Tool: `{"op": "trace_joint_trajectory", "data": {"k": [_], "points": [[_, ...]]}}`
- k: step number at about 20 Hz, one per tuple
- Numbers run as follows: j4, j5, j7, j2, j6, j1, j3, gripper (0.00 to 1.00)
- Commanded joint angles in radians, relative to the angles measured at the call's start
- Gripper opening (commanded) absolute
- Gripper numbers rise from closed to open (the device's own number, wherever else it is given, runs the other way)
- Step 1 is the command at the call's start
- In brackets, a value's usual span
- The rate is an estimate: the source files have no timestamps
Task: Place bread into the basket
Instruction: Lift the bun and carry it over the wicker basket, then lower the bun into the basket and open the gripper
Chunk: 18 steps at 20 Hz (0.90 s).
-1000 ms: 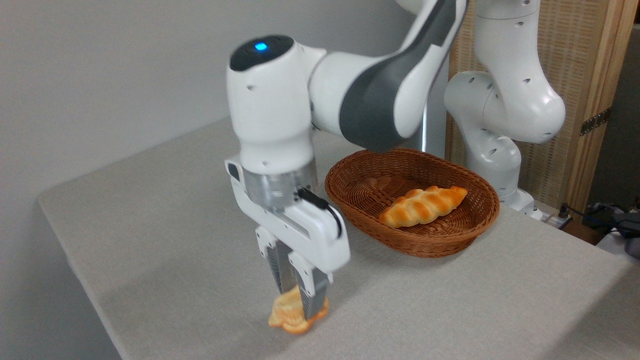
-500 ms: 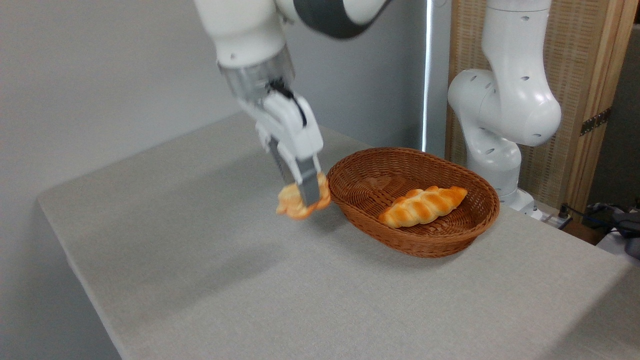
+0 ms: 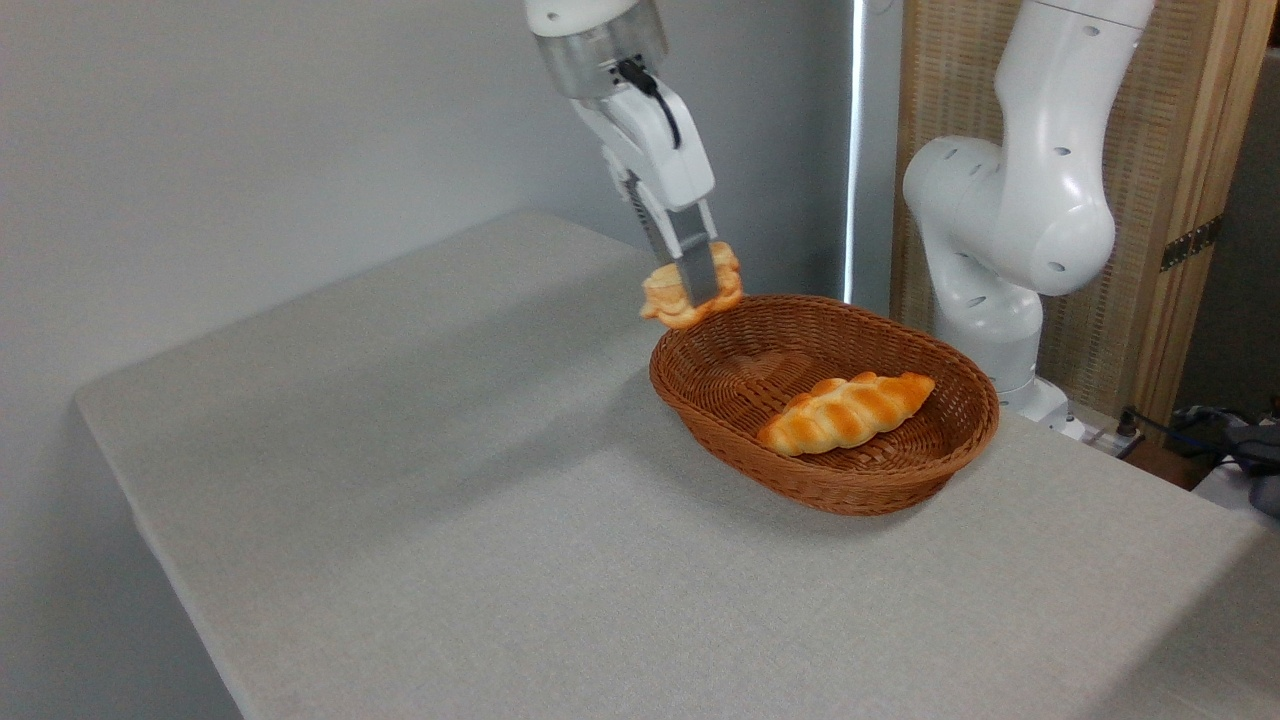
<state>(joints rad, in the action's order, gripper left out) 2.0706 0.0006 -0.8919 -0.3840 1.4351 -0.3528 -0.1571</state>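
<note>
The table [image 3: 420, 520] lies well below the jaws, and the wicker basket [image 3: 880, 490] is set on it, below and to the right of them. A braided loaf [image 3: 845, 410] is already held in the basket. The bun [image 3: 668, 298] is clamped between the jaws of the gripper [image 3: 695, 275], lifted clear, above the basket's far-left rim. Carrying inward and release are judged to remain.

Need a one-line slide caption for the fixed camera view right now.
Gripper holds the small bun in the air at the far-left rim of the wicker basket, which already holds a braided loaf.
</note>
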Motion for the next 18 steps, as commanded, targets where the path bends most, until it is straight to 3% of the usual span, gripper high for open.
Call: {"op": "trace_joint_trajectory", "data": {"k": [1, 4, 6, 7, 18], "points": [[0.164, 0.061, -0.012, -0.111, 0.005, -0.071, -0.009, 0.49], [0.232, 0.104, -0.012, -0.115, 0.007, -0.087, -0.007, 0.56], [0.241, 0.111, -0.012, -0.110, 0.013, -0.089, -0.007, 0.81], [0.238, 0.111, -0.012, -0.110, 0.019, -0.084, -0.009, 0.99], [0.154, 0.107, -0.012, -0.095, 0.041, -0.080, -0.009, 1.00]]}}
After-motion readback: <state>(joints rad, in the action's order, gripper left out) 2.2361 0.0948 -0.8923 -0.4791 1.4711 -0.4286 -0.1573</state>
